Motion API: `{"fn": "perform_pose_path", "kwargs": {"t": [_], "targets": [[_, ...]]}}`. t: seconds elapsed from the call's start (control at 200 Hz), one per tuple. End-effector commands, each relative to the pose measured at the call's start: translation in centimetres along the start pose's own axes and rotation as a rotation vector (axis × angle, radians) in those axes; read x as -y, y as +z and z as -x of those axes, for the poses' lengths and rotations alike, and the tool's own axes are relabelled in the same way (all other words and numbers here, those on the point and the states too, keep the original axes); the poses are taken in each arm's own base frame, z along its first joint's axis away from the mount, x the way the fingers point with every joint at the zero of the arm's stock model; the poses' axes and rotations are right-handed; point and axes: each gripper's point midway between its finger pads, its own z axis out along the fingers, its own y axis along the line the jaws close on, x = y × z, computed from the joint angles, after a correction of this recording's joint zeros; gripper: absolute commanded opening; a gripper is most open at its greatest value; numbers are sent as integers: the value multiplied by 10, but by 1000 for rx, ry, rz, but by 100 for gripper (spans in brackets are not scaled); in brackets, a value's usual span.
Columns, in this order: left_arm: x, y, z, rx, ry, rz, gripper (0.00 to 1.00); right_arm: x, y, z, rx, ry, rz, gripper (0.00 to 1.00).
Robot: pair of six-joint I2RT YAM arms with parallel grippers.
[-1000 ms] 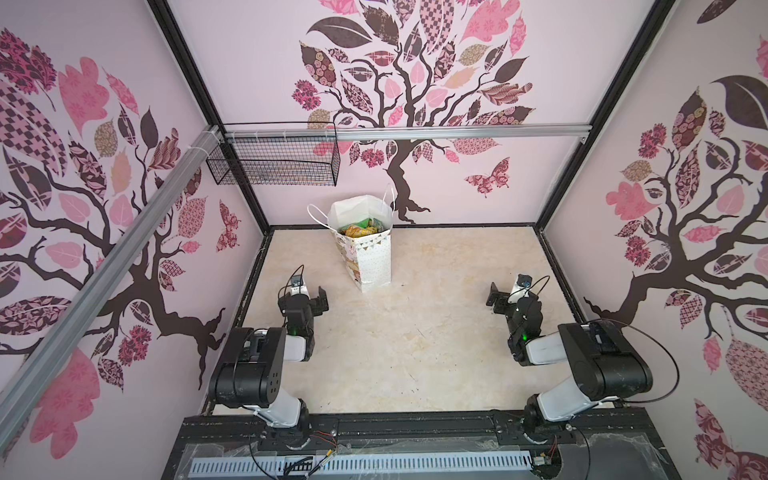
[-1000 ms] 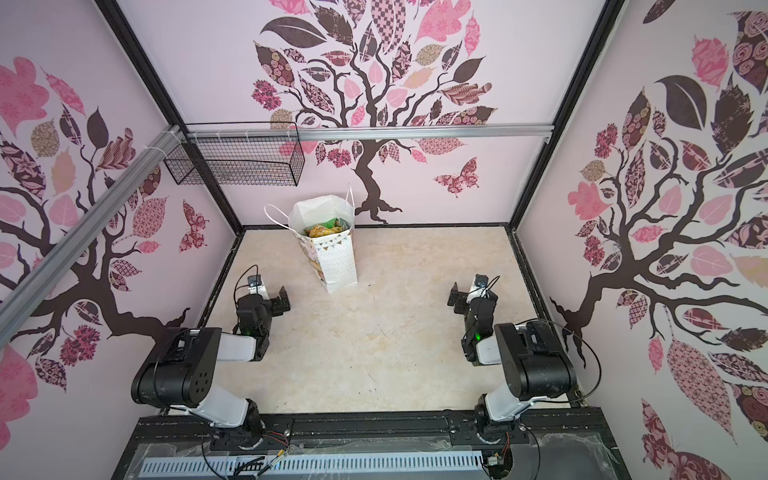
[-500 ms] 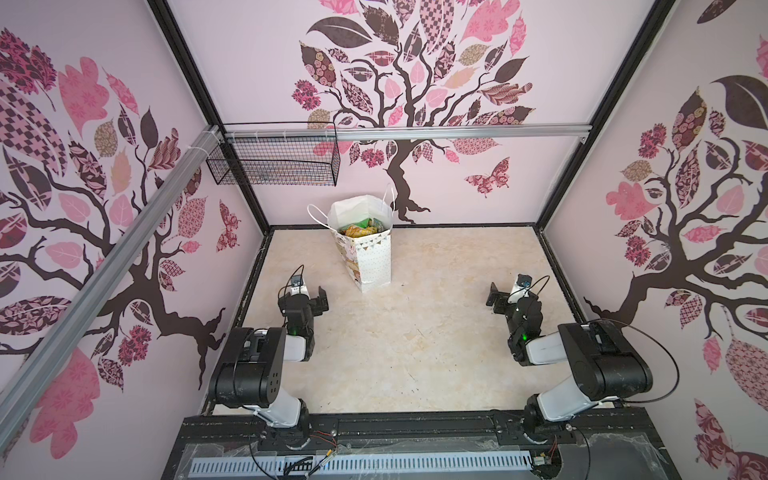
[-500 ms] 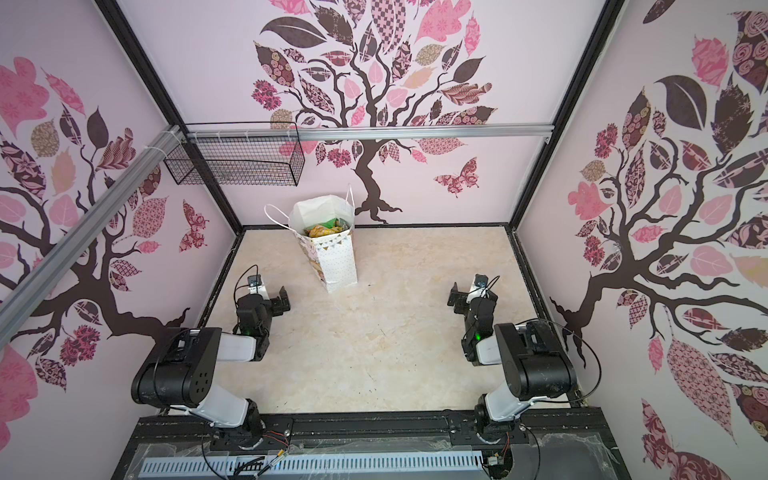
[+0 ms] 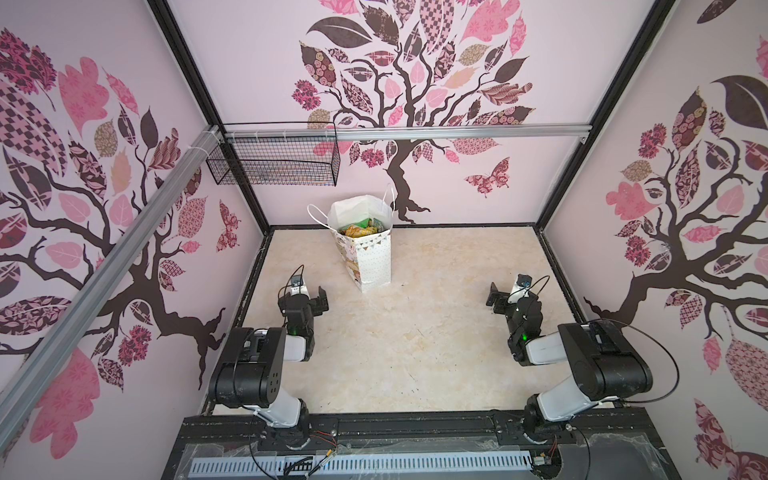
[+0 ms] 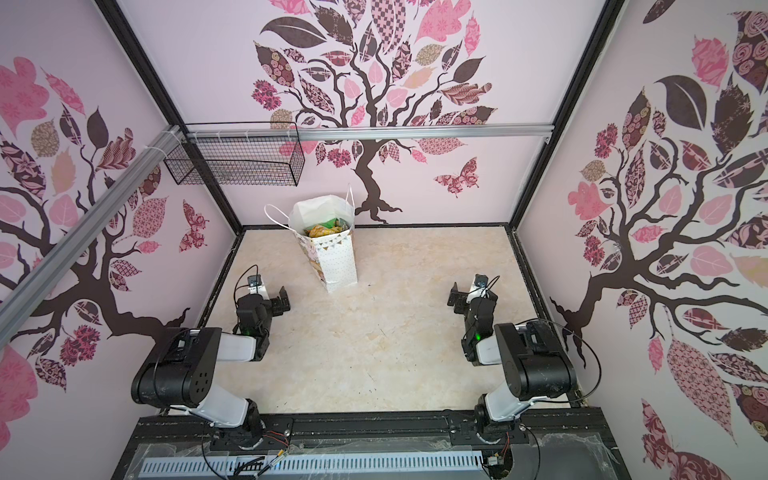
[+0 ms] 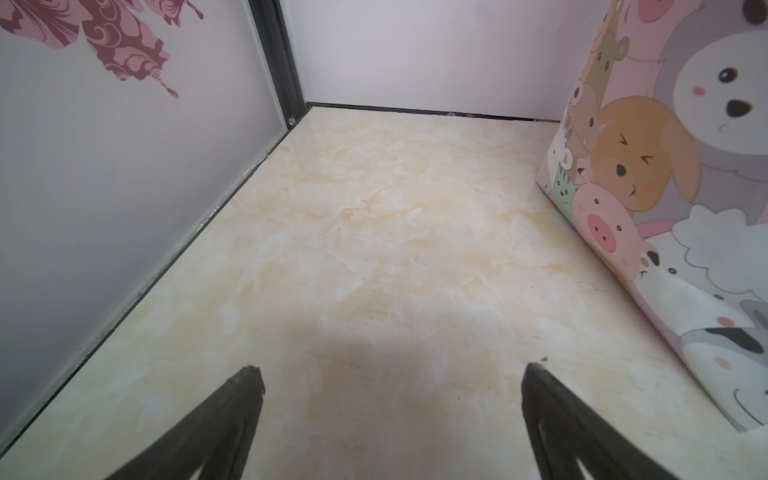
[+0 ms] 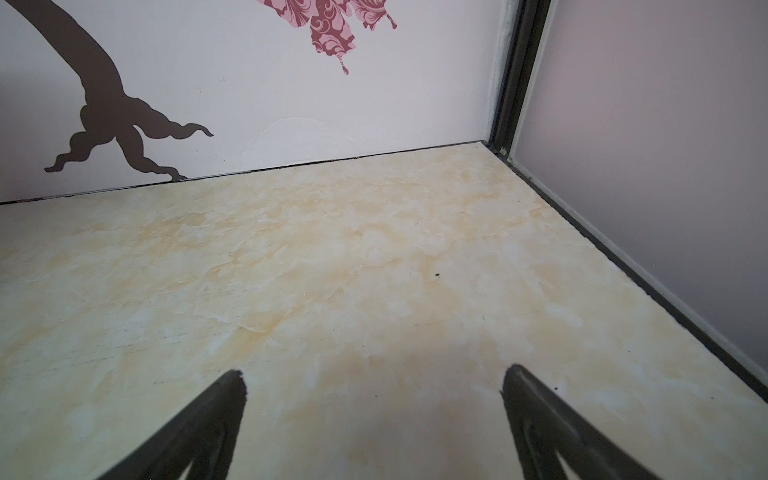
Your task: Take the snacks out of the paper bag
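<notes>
The white paper bag point(image 5: 368, 257) point(image 6: 338, 264) stands upright near the back wall, left of centre, in both top views. Its mouth is open, and the snacks point(image 5: 360, 227) point(image 6: 325, 228) show inside as yellow, orange and green packets. My left gripper point(image 5: 305, 296) point(image 6: 265, 301) rests low over the table, in front of the bag and to its left, open and empty. In the left wrist view the gripper point(image 7: 392, 374) has bare table between its fingers, with the bag's cartoon-animal side point(image 7: 648, 166) ahead to one side. My right gripper point(image 5: 515, 297) point(image 6: 473, 301) point(image 8: 374, 374) is open and empty, far to the bag's right.
A black wire basket point(image 5: 274, 162) hangs high on an aluminium rail point(image 5: 436, 133) at the back left. Patterned walls close in the marbled beige table point(image 5: 415, 340) on three sides. Both arm bases sit on the front black rail point(image 5: 395, 428).
</notes>
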Motion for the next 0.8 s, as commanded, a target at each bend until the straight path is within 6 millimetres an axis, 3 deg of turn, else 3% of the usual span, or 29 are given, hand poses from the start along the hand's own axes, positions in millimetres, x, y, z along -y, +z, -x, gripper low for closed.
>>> {"fn": "perform_pose_path", "kwargs": {"t": [0.0,0.13,0.27,0.53,0.61,0.675,0.725,0.795], "targets": [[1,2,15,40,-15,-9,99,-8,0,22,11,-16,31,100],[1,2,15,40,-15,-9,99,-2,-3,54,-45,105,-32,100],[0,3,15,39,-24,-11,99,-19,-12,89,-151,362,23,99],[-17,-6,22,73,-67,72,99,-107,-21,133,-514,474,385,99],[-20,-11,33,89,-73,94,99,-129,-23,149,-544,396,424,99],[-35,-17,40,20,-103,176,99,-149,-24,159,-545,333,452,99],[-47,-24,47,2,-129,246,99,-164,-24,166,-545,333,494,99],[-50,-34,64,20,-158,248,99,-185,-22,174,-549,353,552,98]]}}
